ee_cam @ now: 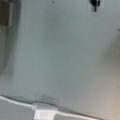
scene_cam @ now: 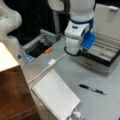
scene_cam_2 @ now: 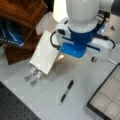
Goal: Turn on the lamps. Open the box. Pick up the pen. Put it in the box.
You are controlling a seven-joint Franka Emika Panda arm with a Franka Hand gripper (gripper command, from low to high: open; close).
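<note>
The box (scene_cam: 100, 65) stands open at a front view's right, its beige-lined lid (scene_cam: 107, 21) raised and its pale grey tray (scene_cam_2: 107, 98) bare. The black pen (scene_cam: 92, 89) lies flat on the grey table between the box and the white notebook (scene_cam: 56, 96); it also shows in the other views (scene_cam_2: 66, 92) (ee_cam: 95, 4). My gripper (scene_cam: 80, 51) hangs off the white and blue wrist by the box's left end, well above the pen; its fingers are hidden. A cream lampshade (scene_cam: 7, 58) stands at the left and looks bright (scene_cam_2: 60, 10).
A white cable with a switch (scene_cam: 51, 62) (ee_cam: 43, 113) runs across the table below the wrist. A dark wooden block (scene_cam: 13, 96) stands at the left. A black tray (scene_cam: 37, 48) with an orange item (scene_cam: 48, 50) sits behind.
</note>
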